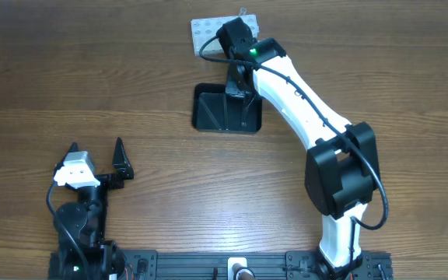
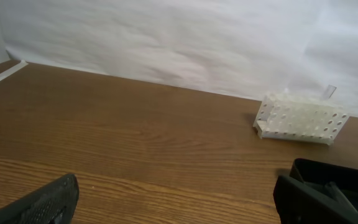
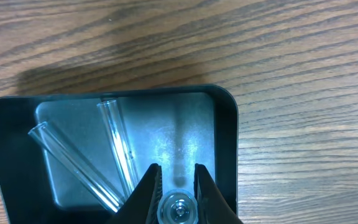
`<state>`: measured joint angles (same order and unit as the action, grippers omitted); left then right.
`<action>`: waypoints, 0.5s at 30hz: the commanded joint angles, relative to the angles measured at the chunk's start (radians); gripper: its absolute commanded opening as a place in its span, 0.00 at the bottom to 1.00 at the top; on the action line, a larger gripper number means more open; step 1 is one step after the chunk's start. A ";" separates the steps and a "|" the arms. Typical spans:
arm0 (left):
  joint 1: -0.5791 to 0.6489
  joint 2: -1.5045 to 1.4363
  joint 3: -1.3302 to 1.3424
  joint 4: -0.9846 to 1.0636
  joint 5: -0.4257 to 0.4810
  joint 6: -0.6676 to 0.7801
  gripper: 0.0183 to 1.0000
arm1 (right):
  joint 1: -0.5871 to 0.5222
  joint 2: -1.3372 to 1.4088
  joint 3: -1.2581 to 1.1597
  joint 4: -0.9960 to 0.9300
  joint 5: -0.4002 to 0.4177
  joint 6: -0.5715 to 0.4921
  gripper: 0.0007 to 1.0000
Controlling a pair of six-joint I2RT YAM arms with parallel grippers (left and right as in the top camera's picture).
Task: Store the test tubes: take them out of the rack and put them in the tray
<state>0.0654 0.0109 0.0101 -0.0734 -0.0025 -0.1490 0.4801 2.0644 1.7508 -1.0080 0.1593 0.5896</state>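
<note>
Right end effector [image 3: 176,170] pinches clear tube [image 3: 178,210]; glossy tray [image 3: 227,149].

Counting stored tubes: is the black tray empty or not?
Not empty. Two test tubes lie on the floor of the tray, and the right gripper holds a third tube over it.

The top view looks straight down on the counter [image 1: 92,78] from high above. The left wrist view sits low, facing level across the counter toward the rack [image 2: 300,118] and tray [image 2: 344,171]. The right wrist view looks down from close over that tray, shared by all three.
</note>
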 commanded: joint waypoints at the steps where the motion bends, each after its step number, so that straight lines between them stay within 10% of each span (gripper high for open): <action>1: -0.004 -0.008 -0.004 -0.003 0.013 0.019 1.00 | -0.002 0.031 0.016 0.006 0.021 -0.003 0.06; 15: -0.004 -0.008 -0.004 -0.003 0.013 0.019 1.00 | -0.006 0.090 0.016 0.048 0.017 -0.003 0.07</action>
<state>0.0654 0.0105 0.0101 -0.0734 -0.0025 -0.1490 0.4797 2.1315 1.7508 -0.9634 0.1596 0.5896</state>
